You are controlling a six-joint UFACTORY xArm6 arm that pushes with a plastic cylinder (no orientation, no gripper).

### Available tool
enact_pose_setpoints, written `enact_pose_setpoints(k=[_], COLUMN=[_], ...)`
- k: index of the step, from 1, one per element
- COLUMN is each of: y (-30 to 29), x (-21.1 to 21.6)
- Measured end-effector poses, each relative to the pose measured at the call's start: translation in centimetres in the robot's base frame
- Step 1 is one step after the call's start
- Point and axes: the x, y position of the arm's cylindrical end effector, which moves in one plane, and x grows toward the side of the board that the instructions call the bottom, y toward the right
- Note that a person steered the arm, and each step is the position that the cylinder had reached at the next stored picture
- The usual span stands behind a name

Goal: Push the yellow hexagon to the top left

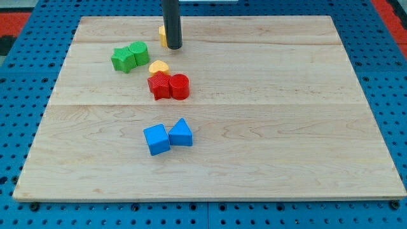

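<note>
our tip (173, 47) touches the right side of the yellow hexagon (163, 36) near the tabletop (267, 127) top edge; no hand fitted; seemingly light, rigid, we'd shove its flat right face

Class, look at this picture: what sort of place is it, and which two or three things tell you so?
Probably a robotics lab test bench. A pale wooden board lies on a blue perforated base. A dark rod comes down from above, my tip beside a yellow block, among small coloured blocks such as a blue cube.
</note>
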Motion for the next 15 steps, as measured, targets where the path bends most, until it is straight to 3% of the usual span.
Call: enact_pose_setpoints(k=[3,8,10,11,13,15], y=[-1.3,5.0,0.2,-3.9,-12.1,-11.4], x=[-0.1,-0.7,-4.2,-1.3,-1.7,1.9])
